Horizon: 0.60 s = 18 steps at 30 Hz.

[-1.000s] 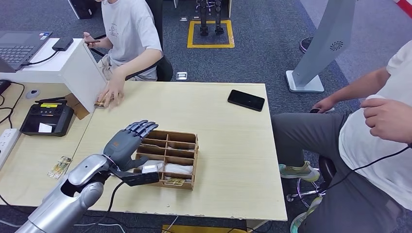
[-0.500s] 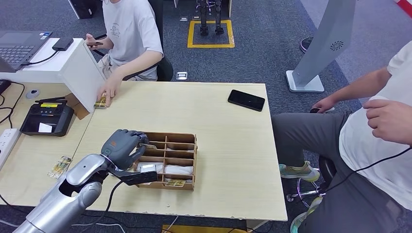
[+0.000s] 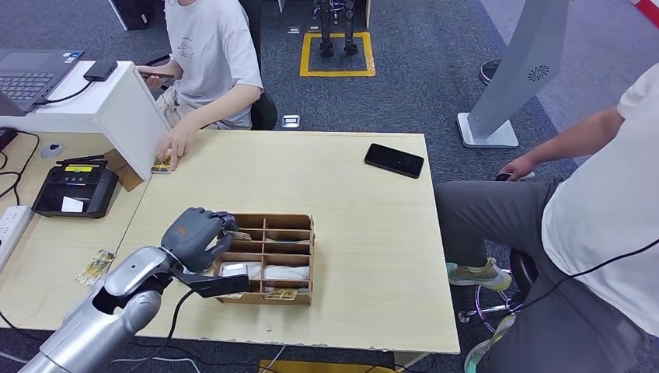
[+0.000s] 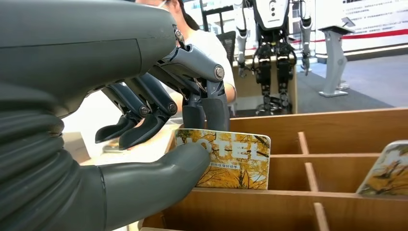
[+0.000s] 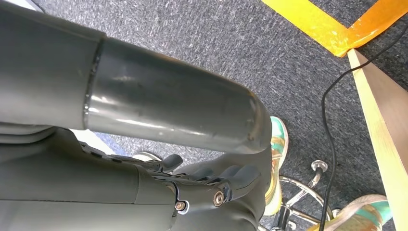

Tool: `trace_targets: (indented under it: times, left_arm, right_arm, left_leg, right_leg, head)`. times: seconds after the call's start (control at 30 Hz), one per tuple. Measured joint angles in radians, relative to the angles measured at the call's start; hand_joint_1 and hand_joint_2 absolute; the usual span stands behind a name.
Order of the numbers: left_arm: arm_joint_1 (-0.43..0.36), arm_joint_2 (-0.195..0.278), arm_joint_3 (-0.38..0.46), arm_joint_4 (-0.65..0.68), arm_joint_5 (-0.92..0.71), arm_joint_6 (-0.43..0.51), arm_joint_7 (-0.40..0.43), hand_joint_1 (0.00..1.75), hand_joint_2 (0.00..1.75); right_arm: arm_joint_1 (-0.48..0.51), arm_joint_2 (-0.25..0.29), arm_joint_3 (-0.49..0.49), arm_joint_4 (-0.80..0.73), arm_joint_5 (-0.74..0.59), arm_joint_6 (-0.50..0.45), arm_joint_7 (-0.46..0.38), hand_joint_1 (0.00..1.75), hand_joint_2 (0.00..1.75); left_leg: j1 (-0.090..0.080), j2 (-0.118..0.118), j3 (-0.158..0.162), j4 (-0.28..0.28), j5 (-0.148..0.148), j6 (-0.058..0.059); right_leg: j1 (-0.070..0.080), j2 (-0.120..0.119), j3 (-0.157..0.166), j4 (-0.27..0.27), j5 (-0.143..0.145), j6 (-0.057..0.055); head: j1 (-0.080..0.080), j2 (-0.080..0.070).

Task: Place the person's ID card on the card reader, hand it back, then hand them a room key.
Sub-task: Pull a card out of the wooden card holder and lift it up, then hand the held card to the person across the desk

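My left hand (image 3: pixel 198 233) sits curled at the left end of the wooden key box (image 3: pixel 312 258). Close up, its thumb and a finger pinch a yellow room key card (image 4: pixel 234 161) printed HOTEL, standing in a compartment of the box (image 4: pixel 337 126); the left hand (image 4: pixel 144 110) is bent over it. Another key card (image 4: pixel 390 169) leans in a nearby slot. The ID card (image 3: pixel 162 164) lies on the table's far left corner under a seated person's hand (image 3: pixel 180 141). The black remote controller (image 3: pixel 75 191) stands on the left desk. My right hand (image 5: pixel 207 185) hangs over the floor, holding nothing.
A black phone (image 3: pixel 394 160) lies at the table's far right. A loose card (image 3: pixel 95 266) rests on the left desk near a white power strip (image 3: pixel 11 225). A white partition (image 3: pixel 124 109) stands beside the remote controller. A second person (image 3: pixel 591 233) sits close at the right.
My left hand went from spread above the box to curled down onto a key card at its left end. The right-hand person's raised hand dropped out of sight.
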Motion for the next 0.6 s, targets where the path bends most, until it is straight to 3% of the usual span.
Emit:
trace_targets:
  times: [0.17,0.37,0.6]
  left_arm:
    - [-0.049,0.094,0.030,-0.045,0.139,-0.081,-0.005,1.75,1.75]
    - [-0.206,0.241,0.160,-0.135,0.315,-0.261,0.007,1.75,1.75]
    - [-0.240,0.294,0.208,-0.179,0.315,-0.276,0.018,1.75,1.75]
  right_arm:
    - [0.000,0.000,0.000,0.000,-0.007,0.002,0.000,0.00,0.00]
    - [0.000,0.000,0.000,0.000,-0.018,0.009,0.001,0.00,0.00]
    - [-0.002,0.000,0.000,0.000,-0.019,0.009,0.001,0.00,0.00]
  left_leg:
    - [0.002,0.000,0.000,0.000,0.001,-0.001]
    - [0.004,0.000,-0.001,0.000,0.002,-0.002]
    - [0.003,0.000,-0.001,0.000,0.002,-0.002]
  right_leg:
    - [0.001,0.000,-0.001,0.000,0.001,-0.001]
    - [0.003,0.000,-0.001,0.001,0.001,-0.002]
    - [0.003,0.000,-0.001,0.001,0.001,-0.002]
  head:
    - [0.000,0.000]
    - [0.000,0.000]
    - [0.000,0.000]
